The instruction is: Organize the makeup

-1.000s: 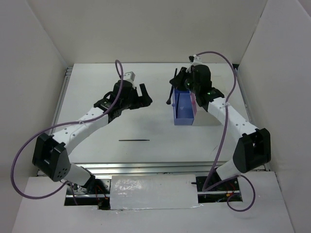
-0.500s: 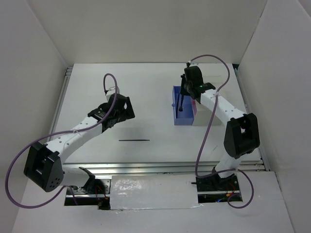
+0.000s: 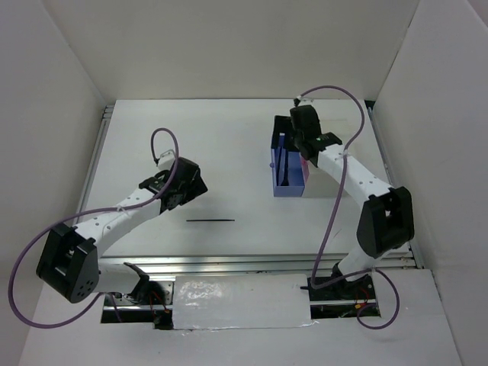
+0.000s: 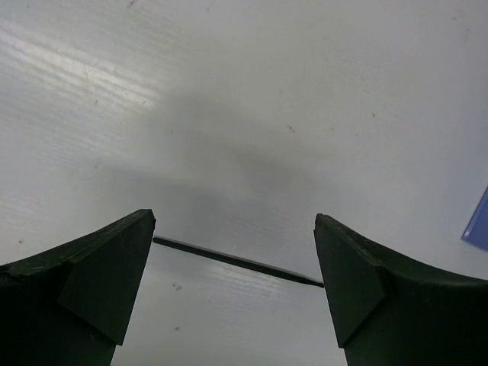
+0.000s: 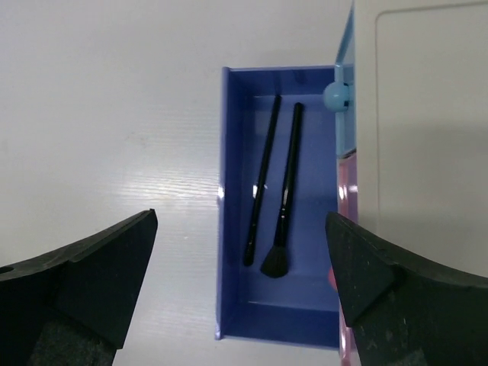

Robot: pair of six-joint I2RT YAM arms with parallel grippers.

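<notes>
Right wrist: right gripper [image 5: 240,221] apart over slim black brushes [image 5: 287,191] in glossy blue drawer [image 5: 238,152]

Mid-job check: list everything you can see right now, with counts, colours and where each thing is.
pencil: one, thin, black, lying loose on the table's near middle, below the left gripper
brushes: two, black, side by side inside the blue drawer; one has a bushy head, the other is slim
blue drawer: one, blue, open-topped, on the table's right side next to the white box
white box: one, white, right of the blue drawer, a pink strip showing at its edge
table: one, white
left gripper: open, empty, over the pencil
right gripper: open, empty, over the blue drawer
</notes>
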